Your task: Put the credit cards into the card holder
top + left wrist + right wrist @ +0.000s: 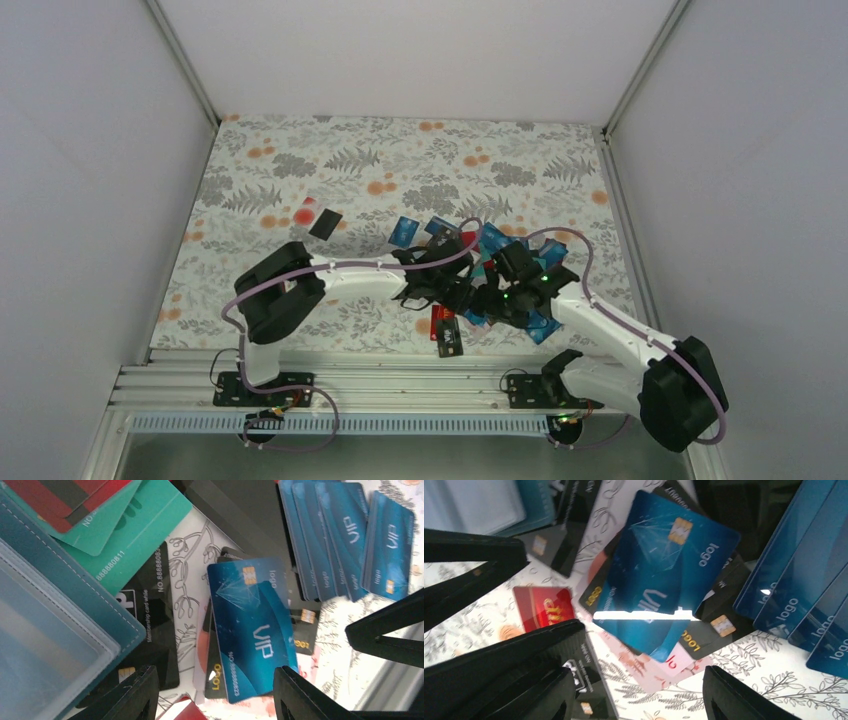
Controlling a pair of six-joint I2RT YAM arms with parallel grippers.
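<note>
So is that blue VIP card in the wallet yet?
Out. The blue VIP card lies face up on other loose cards, beside the wallet, not in it.

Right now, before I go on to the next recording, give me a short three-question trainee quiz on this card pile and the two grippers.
1. True or false: the glossy blue VIP chip card lies on top of black plastic cards.
2. In the left wrist view, the teal-blue stitched soft wallet with a clear window sits: A) left of that blue card; B) right of it; C) on top of it.
3. How do the jaws of the left gripper and the right gripper stand?
Key: 1 true; 2 A; 3 both open, clamping nothing.
</note>
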